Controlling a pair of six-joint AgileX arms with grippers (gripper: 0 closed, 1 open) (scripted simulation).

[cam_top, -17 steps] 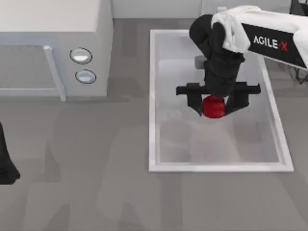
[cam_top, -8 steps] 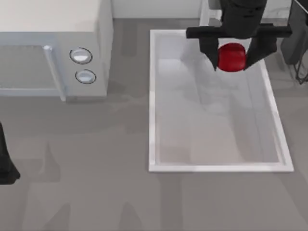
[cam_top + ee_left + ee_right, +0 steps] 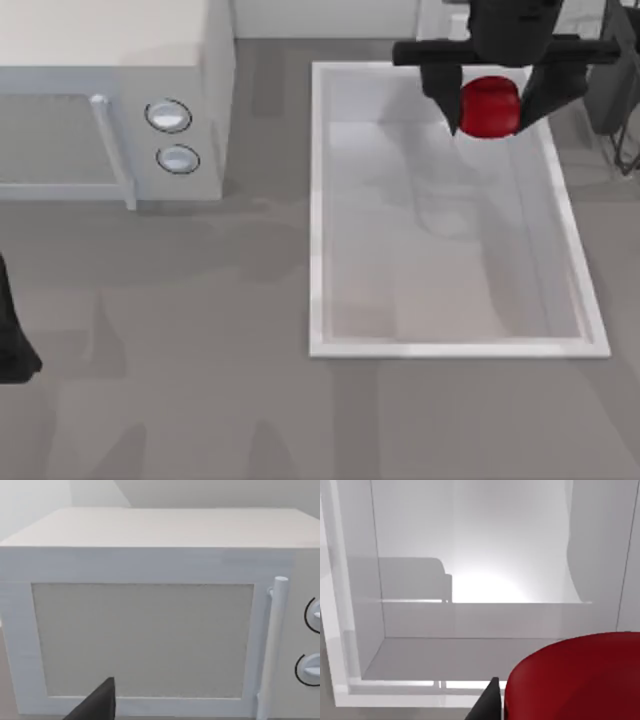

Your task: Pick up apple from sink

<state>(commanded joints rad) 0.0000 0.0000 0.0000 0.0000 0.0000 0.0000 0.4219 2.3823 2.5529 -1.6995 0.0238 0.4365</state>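
So the table (image 3: 200,380) is a plain grey surface, with a pale wall running along its far edge. On the top view's left there's a white microwave (image 3: 110,100) with two round knobs (image 3: 168,116) and a vertical door handle (image 3: 112,150); the left wrist view looks straight at its door (image 3: 142,640). The sink (image 3: 318,220) sits on the top view's right, a big white rectangular basin with a raised rim and a pale shiny floor. The right tool (image 3: 490,105) is up over the far end of the sink, near the back rim, and its two black fingers (image 3: 441,95) are pinching the apple (image 3: 489,106) from either side, spread just as wide as the fruit. The apple is glossy bright red and looks to be lifted clear of the basin floor, since there's a soft shadow lying on the floor well away from it, nearer the middle of the basin. In the right wrist view the apple (image 3: 580,680) bulges in close with a black fingertip (image 3: 487,702) right beside it, and the sink's inner walls and corner (image 3: 370,650) are behind. The left arm is parked at the top view's left edge (image 3: 12,340), low down by the table's near side; one dark finger (image 3: 97,705) pokes into its own wrist view, and I can't tell how that tool is set.
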